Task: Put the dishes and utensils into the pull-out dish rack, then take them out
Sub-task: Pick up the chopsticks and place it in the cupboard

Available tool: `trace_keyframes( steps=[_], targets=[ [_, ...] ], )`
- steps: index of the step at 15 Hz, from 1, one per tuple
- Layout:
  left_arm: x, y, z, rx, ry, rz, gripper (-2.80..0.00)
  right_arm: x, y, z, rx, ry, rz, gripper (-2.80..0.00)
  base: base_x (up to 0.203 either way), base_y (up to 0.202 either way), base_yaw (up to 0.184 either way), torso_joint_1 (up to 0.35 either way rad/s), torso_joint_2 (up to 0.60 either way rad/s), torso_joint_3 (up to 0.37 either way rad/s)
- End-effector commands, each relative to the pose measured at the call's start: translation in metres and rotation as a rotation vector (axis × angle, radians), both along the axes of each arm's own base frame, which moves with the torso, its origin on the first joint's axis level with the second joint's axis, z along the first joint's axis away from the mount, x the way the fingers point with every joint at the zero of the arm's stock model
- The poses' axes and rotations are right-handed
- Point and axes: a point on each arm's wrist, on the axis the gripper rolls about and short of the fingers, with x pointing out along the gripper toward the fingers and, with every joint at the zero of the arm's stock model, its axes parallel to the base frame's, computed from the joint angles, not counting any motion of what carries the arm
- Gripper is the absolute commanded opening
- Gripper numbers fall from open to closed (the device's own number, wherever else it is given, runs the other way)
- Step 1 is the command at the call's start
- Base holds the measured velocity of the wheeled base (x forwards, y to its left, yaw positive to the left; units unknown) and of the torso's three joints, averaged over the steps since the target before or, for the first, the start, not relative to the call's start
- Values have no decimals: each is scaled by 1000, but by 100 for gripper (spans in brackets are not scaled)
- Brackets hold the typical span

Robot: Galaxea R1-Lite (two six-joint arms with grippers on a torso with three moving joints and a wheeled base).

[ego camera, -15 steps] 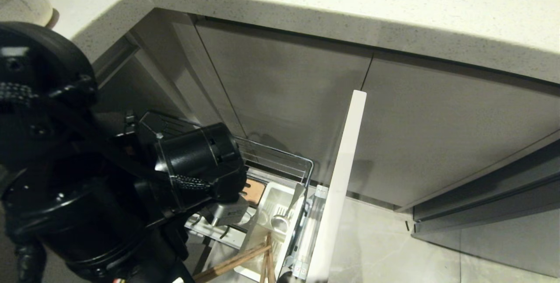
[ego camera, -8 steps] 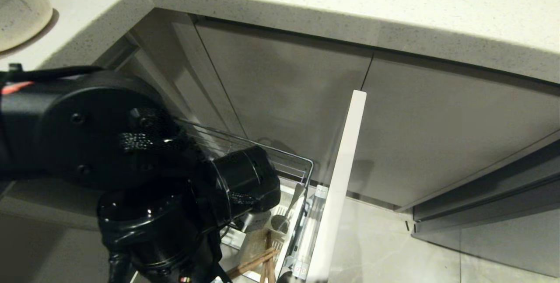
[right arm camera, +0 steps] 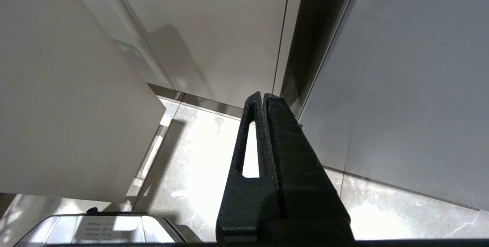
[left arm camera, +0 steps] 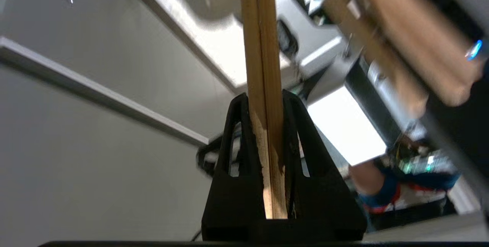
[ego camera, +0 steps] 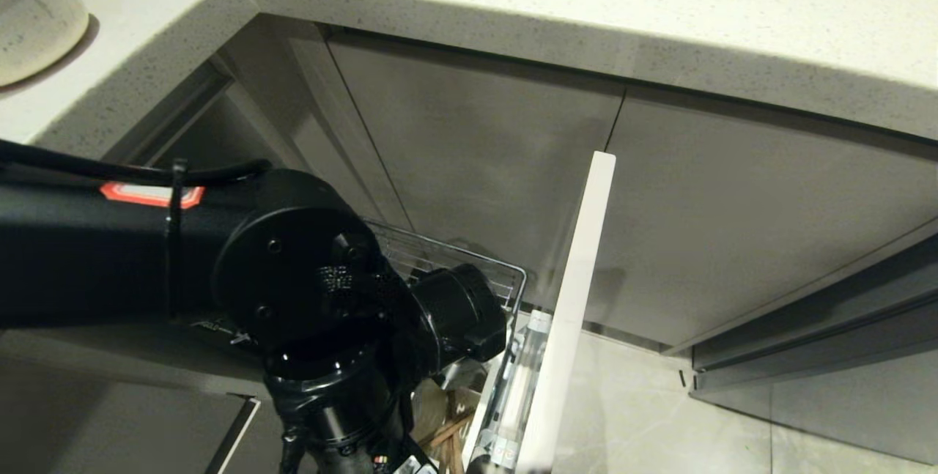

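I'm seeing the left gripper (left arm camera: 265, 100) clamping the chopsticks (left arm camera: 261, 48), long axis running straight out between its jaws; since earlier, the arm is swinging rightward over the dish rack (ego camera: 469, 269). Right gripper (right arm camera: 263, 98) jaws pressed together, empty.

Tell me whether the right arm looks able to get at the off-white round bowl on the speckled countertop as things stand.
Probably not easily. The off-white round bowl sits at the countertop's far left, and the left arm's black bulk lies between; the right gripper hangs low by the cabinet fronts, facing the floor.
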Motion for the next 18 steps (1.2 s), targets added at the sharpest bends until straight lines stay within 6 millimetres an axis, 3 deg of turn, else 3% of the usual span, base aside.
trace_keyframes(
  steps=[1, 7, 16, 17, 18],
  targets=[
    [6, -3, -11, 23, 17, 12, -280, 2, 0, -7, 0, 26, 0, -280, 0, 0, 0, 0, 0, 0],
    [19, -7, -22, 27, 25, 39, -280, 2, 0, -7, 0, 26, 0, -280, 0, 0, 0, 0, 0, 0],
    [21, -9, -26, 30, 36, 38, -280, 2, 0, -7, 0, 26, 0, -280, 0, 0, 0, 0, 0, 0],
    [20, -9, -25, 27, 34, 38, 0, 2, 0, -7, 0, 26, 0, -280, 0, 0, 0, 0, 0, 0],
    [20, -9, -23, 21, 30, 39, 0, 2, 0, -7, 0, 26, 0, -280, 0, 0, 0, 0, 0, 0]
  ],
)
